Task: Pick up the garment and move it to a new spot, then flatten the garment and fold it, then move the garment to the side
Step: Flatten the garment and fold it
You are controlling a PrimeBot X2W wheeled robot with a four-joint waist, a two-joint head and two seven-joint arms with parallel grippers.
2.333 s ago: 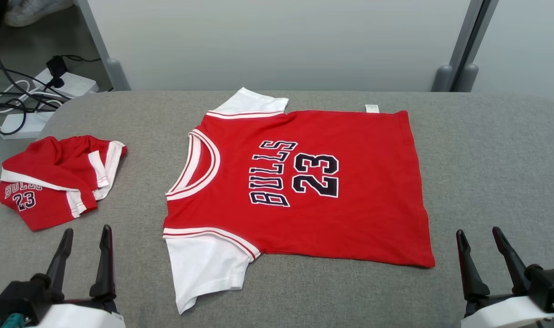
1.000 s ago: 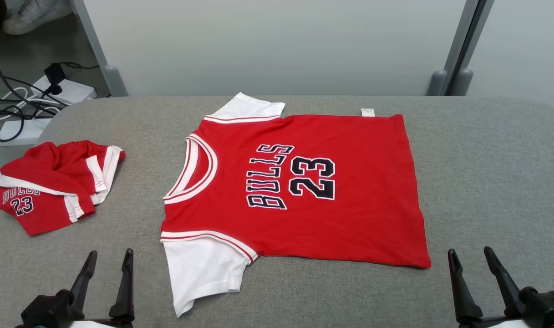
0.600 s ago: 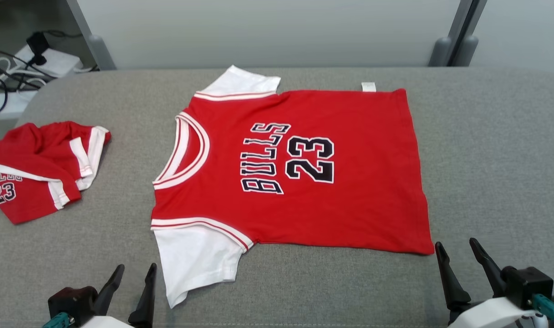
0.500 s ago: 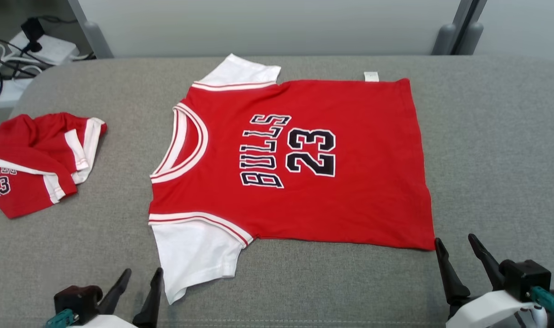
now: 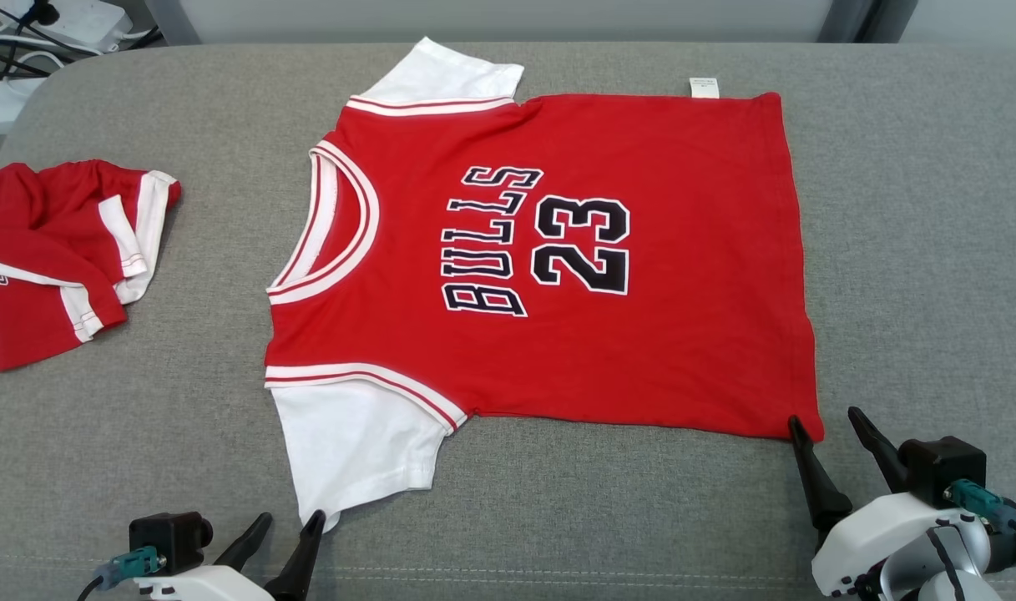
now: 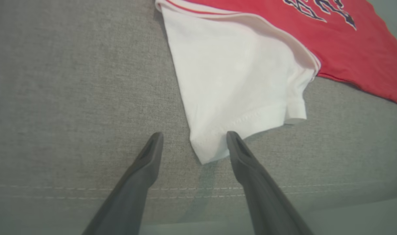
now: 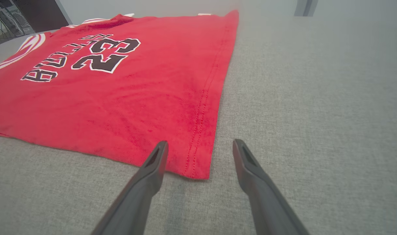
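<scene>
red shirt (image 5: 558, 267) lies flat mid-way on the grey pad (image 5: 917, 209) (flattening looks done; folding and moving aside remain), left claw (image 5: 291, 517) spread around its sleeve tip (image 6: 208, 147), right claw (image 5: 824, 416) spread around its hem corner (image 7: 198, 169).

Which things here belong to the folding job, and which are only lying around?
For the job: flat red jersey; left gripper, open by its white sleeve; right gripper, open by its hem corner.
Lying about: crumpled red garment; power strip.
</scene>
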